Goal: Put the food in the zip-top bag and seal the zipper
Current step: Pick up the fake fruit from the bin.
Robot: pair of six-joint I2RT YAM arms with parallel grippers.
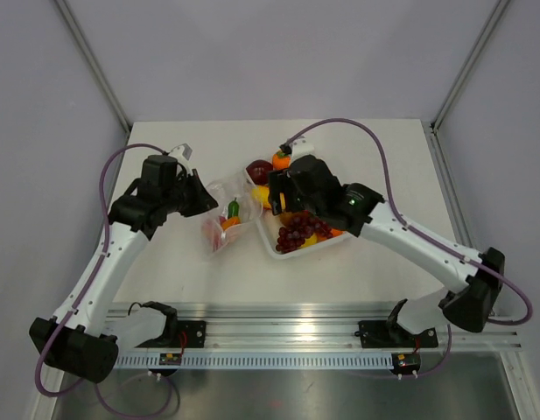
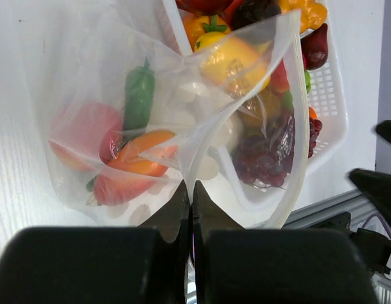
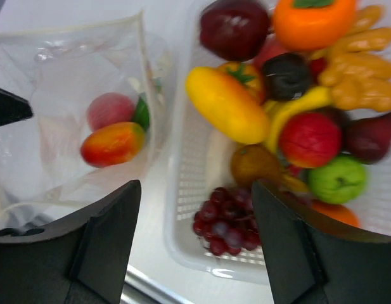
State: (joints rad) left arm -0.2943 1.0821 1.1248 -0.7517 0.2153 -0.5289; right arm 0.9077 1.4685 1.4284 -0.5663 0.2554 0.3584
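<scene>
The clear zip-top bag (image 1: pixel 224 214) lies left of the white tray (image 1: pixel 278 249), its mouth lifted and held open. My left gripper (image 1: pixel 196 194) is shut on the bag's mouth edge (image 2: pixel 190 187). Inside the bag (image 2: pixel 68 57) are a green pepper (image 2: pixel 139 95), an orange-red fruit (image 2: pixel 141 161) and a pink peach (image 2: pixel 84 130). My right gripper (image 1: pixel 285 197) is open and empty (image 3: pixel 195 185), hovering over the tray's left side, above the yellow fruit. The zipper strip is not discernible.
The tray holds several pieces: a yellow fruit (image 3: pixel 225 104), a dark red apple (image 3: pixel 234 28), an orange (image 3: pixel 312 22), a green apple (image 3: pixel 338 179). An aluminium rail (image 1: pixel 322 319) runs along the table's near edge.
</scene>
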